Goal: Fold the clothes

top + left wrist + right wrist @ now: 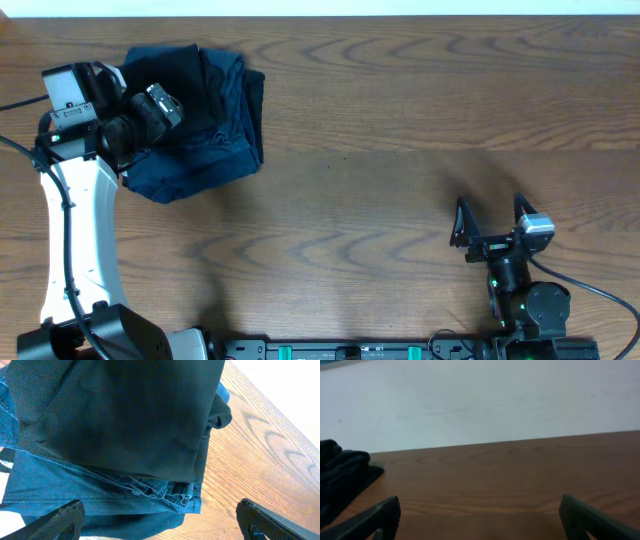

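The clothes, a black soft garment, lie folded on top of a dark blue denim-like stack at the table's far left. In the left wrist view the black fabric covers most of the blue stack. My left gripper hovers over this pile, open, its fingers wide apart with nothing between them. My right gripper stands open near the front right, far from the pile, over bare wood. The pile's dark edge shows at the left of the right wrist view.
The wooden table stretches to the right of the pile. Its far edge meets a white wall. The left arm's white link runs along the left side, and the arm bases sit at the front edge.
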Motion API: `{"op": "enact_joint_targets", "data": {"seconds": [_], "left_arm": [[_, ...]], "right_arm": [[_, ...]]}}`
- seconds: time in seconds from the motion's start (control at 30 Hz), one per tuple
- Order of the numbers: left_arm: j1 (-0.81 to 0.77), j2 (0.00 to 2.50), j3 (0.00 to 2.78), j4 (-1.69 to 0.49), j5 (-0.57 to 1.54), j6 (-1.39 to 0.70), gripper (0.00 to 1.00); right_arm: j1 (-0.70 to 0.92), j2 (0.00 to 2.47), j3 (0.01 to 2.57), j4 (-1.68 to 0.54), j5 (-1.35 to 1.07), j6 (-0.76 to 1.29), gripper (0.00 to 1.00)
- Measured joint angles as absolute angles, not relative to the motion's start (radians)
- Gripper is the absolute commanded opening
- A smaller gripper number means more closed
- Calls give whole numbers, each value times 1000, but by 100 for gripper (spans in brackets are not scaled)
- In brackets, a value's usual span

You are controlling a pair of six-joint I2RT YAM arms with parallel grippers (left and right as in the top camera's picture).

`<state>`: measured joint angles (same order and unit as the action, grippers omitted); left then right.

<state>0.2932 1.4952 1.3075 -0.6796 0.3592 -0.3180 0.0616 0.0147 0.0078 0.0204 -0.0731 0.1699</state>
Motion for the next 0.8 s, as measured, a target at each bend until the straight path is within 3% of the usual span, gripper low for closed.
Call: {"op": "enact_joint_targets", "data": {"seconds": [0.8], "left_arm": [[293,1495,1308,-679,359,-318,98]], "right_arm": [[62,13,7,-62,-81,-40,99]]}}
